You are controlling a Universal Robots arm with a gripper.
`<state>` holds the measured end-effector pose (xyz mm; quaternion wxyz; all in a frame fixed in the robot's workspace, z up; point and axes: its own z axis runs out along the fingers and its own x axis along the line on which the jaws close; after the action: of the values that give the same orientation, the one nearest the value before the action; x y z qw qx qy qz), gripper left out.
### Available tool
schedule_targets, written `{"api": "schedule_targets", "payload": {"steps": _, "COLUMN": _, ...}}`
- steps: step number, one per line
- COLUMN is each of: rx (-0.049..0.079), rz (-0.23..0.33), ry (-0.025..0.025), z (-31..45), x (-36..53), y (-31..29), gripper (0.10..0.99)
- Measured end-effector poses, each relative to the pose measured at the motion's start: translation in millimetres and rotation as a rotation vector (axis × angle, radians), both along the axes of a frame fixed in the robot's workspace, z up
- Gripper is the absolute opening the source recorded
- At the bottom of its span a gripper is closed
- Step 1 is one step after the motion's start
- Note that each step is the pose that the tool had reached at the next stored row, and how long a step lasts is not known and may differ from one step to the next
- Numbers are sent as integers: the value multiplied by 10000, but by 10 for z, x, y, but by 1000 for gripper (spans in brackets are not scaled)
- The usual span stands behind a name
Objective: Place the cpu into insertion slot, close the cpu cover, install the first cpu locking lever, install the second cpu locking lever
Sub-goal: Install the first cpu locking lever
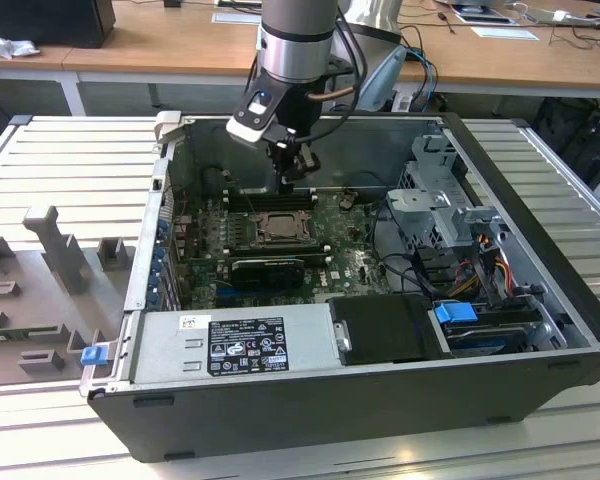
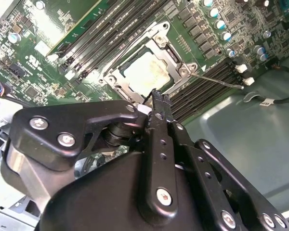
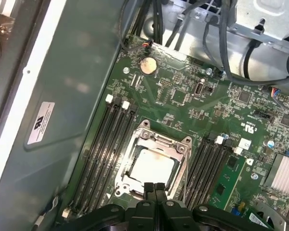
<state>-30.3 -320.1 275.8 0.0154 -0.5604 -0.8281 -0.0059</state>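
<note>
cpu under cpu cover | claw closed, hides cover's edge, not touching

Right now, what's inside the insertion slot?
The cpu, its pale top showing through the cut-out of the cpu cover lying over it. The cover hides its edges, the gripper one side; whatever lies beneath it can't be seen.
</note>
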Motion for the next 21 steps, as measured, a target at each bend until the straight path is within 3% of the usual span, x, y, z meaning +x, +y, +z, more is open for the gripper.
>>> {"api": "schedule_targets", "payload": {"steps": 13, "rx": -1, "rz": 1736, "ry": -15, "z": -1, "x": 0, "y": 0, "gripper": 106}}
{"api": "schedule_targets", "payload": {"steps": 14, "rx": 1, "rz": 1822, "ry": -44, "z": -2, "x": 0, "y": 0, "gripper": 106}}
{"api": "schedule_targets", "payload": {"steps": 15, "rx": -6, "rz": 1919, "ry": -136, "z": -1, "x": 0, "y": -1, "gripper": 106}}
{"api": "schedule_targets", "payload": {"steps": 16, "rx": -22, "rz": 2048, "ry": -323, "z": -2, "x": 0, "y": -1, "gripper": 106}}
{"api": "schedule_targets", "payload": {"steps": 18, "rx": -34, "rz": 2152, "ry": -477, "z": -3, "x": -2, "y": -2, "gripper": 106}}
{"api": "schedule_targets", "payload": {"steps": 21, "rx": -26, "rz": 2658, "ry": -487, "z": -7, "x": -2, "y": -2, "gripper": 106}}
